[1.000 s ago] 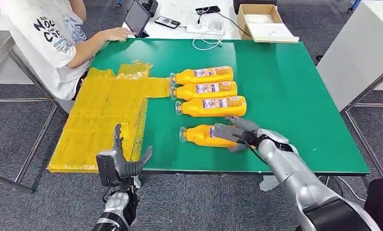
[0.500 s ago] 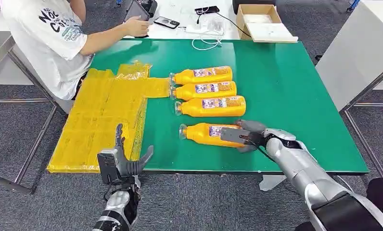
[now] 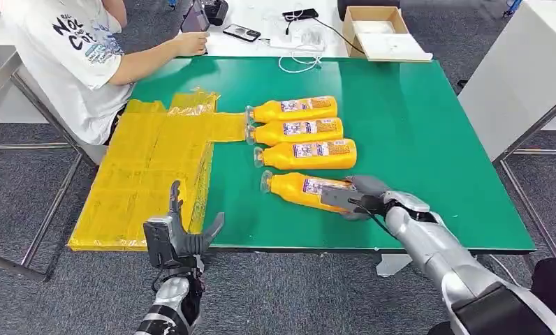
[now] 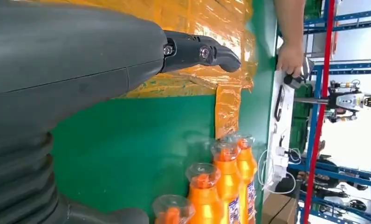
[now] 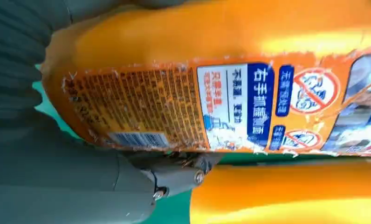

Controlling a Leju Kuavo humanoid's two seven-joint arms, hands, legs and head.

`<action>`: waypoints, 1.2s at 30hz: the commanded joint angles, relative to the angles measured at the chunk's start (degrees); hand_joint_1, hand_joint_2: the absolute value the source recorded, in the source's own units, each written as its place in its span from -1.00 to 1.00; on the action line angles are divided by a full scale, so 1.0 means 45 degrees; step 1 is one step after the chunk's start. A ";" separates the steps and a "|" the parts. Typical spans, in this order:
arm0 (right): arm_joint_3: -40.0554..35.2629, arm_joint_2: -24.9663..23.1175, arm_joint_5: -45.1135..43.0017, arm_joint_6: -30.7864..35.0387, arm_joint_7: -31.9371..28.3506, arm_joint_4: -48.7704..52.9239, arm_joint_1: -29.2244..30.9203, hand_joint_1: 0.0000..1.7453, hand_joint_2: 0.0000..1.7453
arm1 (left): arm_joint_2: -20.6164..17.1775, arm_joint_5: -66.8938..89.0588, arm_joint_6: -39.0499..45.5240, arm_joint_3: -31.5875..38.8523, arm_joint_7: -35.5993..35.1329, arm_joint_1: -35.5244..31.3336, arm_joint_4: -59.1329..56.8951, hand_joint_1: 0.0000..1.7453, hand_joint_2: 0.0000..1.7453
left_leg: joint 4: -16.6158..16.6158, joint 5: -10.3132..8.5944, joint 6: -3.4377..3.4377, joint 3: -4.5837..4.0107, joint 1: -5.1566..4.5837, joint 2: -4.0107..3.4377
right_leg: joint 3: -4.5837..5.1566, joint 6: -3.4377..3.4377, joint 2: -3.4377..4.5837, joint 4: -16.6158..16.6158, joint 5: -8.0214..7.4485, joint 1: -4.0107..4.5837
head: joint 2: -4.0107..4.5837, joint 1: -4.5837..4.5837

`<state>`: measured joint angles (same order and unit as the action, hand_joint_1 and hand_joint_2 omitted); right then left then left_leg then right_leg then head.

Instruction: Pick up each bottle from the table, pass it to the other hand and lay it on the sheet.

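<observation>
Four orange bottles lie on their sides on the green table, caps toward the yellow sheet. My right hand grips the base end of the nearest bottle, which lies slightly askew. In the right wrist view this bottle's label sits against my palm, with a finger under it and the neighbouring bottle beyond. The other three bottles lie in a row behind. My left hand hovers open at the table's front edge beside the sheet, fingers spread.
A person in a white shirt sits at the far left corner, a hand on a tablet. A cardboard box, a phone and cables lie beyond the far edge. A white cabinet stands to the right.
My right hand has slid right along the nearest bottle to its base and closed there; the bottle has turned slightly askew. The person has lifted the tablet. The left hand has barely moved.
</observation>
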<state>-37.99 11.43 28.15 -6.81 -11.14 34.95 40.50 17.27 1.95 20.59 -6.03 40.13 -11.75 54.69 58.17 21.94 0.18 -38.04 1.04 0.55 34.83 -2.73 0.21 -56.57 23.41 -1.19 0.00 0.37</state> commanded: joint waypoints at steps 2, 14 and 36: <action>0.4094 -0.2258 -0.0910 0.4580 -0.3566 0.7326 -0.4588 1.00 1.00 | 0.0259 -0.0276 -0.0818 -0.0021 -0.0125 0.0080 0.0518 -1.00 1.00 | -0.0010 0.0046 -0.0002 0.0082 0.0017 -0.0052 | -0.0072 0.0047 0.0036 0.0017 0.0027 0.0027 | 0.0000 0.0005; 0.5898 -0.3431 -0.1827 0.6256 -0.4812 1.0178 -0.5696 1.00 1.00 | 0.0145 -0.0947 -0.1356 -0.0605 -0.0519 0.0240 0.1303 -1.00 1.00 | 0.0007 0.0044 0.0019 0.0024 0.0011 0.0021 | -0.0043 0.0039 -0.0014 -0.0007 0.0054 0.0000 | 0.0000 0.0005; 0.5718 -0.4312 -0.1403 0.6212 -0.5817 0.7694 -0.6751 1.00 1.00 | -0.0465 -0.3779 -0.5424 -0.2507 -0.2275 0.0899 0.4057 -1.00 1.00 | -0.0019 0.0034 0.0012 0.0035 -0.0007 -0.0010 | -0.0040 0.0030 0.0010 0.0020 0.0026 -0.0003 | 0.0000 0.0000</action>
<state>-10.12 -7.17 21.94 22.40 -37.68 78.01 8.41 16.76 -13.94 -2.71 -14.73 30.40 -7.64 72.82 58.15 21.93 0.21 -38.30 0.99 0.68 35.02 -2.75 0.15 -56.57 23.43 -1.25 0.00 0.37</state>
